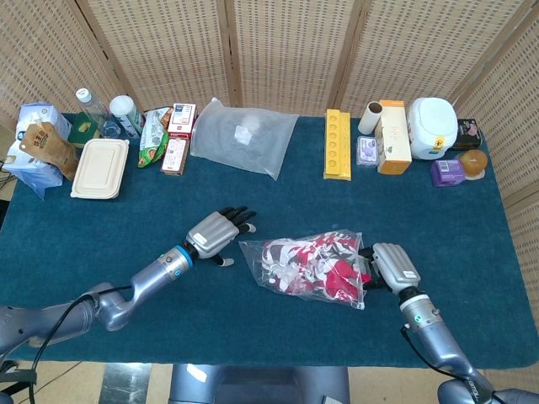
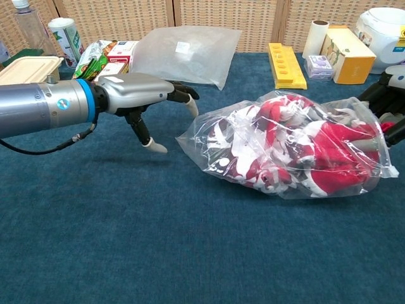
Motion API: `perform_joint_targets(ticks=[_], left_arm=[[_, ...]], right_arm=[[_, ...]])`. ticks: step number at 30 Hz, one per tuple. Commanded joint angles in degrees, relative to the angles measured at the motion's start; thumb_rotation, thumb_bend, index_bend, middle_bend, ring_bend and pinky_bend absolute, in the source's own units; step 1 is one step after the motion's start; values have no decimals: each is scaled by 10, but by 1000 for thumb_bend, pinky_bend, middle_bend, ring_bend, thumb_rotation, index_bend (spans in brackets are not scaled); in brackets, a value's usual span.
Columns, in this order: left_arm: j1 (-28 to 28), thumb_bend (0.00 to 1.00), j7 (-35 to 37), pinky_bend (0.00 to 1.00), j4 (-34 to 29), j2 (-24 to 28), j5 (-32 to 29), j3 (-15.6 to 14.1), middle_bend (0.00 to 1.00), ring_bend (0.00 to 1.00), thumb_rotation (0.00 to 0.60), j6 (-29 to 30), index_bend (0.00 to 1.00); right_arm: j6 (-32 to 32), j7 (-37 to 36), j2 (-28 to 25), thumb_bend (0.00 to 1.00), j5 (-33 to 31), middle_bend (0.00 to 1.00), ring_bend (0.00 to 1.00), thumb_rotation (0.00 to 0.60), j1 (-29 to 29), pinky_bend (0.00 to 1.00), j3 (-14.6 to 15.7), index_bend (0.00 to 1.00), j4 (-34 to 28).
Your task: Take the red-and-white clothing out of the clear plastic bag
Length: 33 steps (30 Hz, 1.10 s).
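The clear plastic bag (image 1: 305,268) lies on the blue table, stuffed with the red-and-white clothing (image 2: 288,149); in the chest view the bag (image 2: 209,136) shows crinkled and closed at its left end. My left hand (image 1: 217,234) hovers just left of that end, fingers apart, holding nothing and not touching the bag. The same left hand (image 2: 140,95) points its thumb down at the cloth. My right hand (image 1: 392,265) is at the bag's right, open end. There one finger shows through the plastic inside the mouth and the others lie outside, pinching the edge; the right hand (image 2: 385,101) is partly cut off.
Along the back stand a second flat plastic bag (image 1: 244,135), a yellow tray (image 1: 337,143), boxes (image 1: 393,135), a white appliance (image 1: 433,126), snack packs (image 1: 168,135), a lunch box (image 1: 100,167) and bottles (image 1: 94,112). Blue cloth (image 1: 253,328) covers the table.
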State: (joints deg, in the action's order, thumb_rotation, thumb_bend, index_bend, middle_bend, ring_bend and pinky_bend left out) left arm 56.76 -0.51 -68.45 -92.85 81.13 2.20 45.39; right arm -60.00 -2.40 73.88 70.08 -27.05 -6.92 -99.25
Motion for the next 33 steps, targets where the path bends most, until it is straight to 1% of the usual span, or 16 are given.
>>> perform_joint_targets(ticks=[1, 5, 8, 11, 13, 15, 18, 22, 24, 27, 33], left_arm=[[11, 203, -14, 149, 17, -23, -9, 17, 60, 14, 546, -8, 235], [20, 227, -30, 149, 32, -44, -22, 30, 61, 14, 543, -21, 259], [23, 235, -36, 154, 38, -55, -34, 37, 60, 14, 543, -31, 295], [23, 249, -49, 160, 47, -68, -43, 43, 60, 14, 540, -29, 327], [22, 269, -56, 162, 54, -82, -47, 48, 67, 14, 543, -20, 363], [21, 301, -59, 170, 61, -90, -47, 50, 84, 22, 543, -17, 422], [21, 347, -67, 179, 71, -102, -48, 52, 95, 34, 547, -13, 469], [22, 418, -69, 180, 76, -104, -45, 53, 105, 36, 556, -14, 528], [22, 454, -67, 180, 76, -102, -44, 51, 111, 36, 584, -17, 553], [20, 492, -65, 180, 79, -100, -41, 50, 118, 36, 600, -17, 583], [14, 524, -58, 180, 81, -90, -32, 44, 124, 36, 600, -12, 600]], right_arm=[[0, -4, -1, 379, 3, 761, 871, 600, 1, 827, 0, 774, 1], [-1, -9, -3, 379, 8, 760, 871, 600, 3, 827, 1, 774, 1], [-1, -13, -4, 379, 10, 760, 872, 600, 5, 828, 0, 774, 2], [1, -16, -5, 379, 12, 761, 873, 600, 6, 830, 1, 774, 4], [3, -19, -4, 380, 14, 761, 873, 600, 6, 831, 2, 774, 6], [4, -23, -4, 380, 16, 762, 874, 600, 6, 834, 2, 774, 7], [6, -27, -4, 379, 19, 762, 874, 600, 6, 836, 2, 775, 8], [7, -30, -5, 380, 20, 762, 874, 600, 7, 837, 3, 774, 11], [8, -32, -5, 380, 21, 763, 874, 600, 7, 838, 3, 774, 11], [9, -31, -4, 380, 22, 764, 874, 600, 7, 838, 3, 774, 11], [7, -30, -1, 380, 24, 766, 878, 600, 7, 841, 3, 777, 11]])
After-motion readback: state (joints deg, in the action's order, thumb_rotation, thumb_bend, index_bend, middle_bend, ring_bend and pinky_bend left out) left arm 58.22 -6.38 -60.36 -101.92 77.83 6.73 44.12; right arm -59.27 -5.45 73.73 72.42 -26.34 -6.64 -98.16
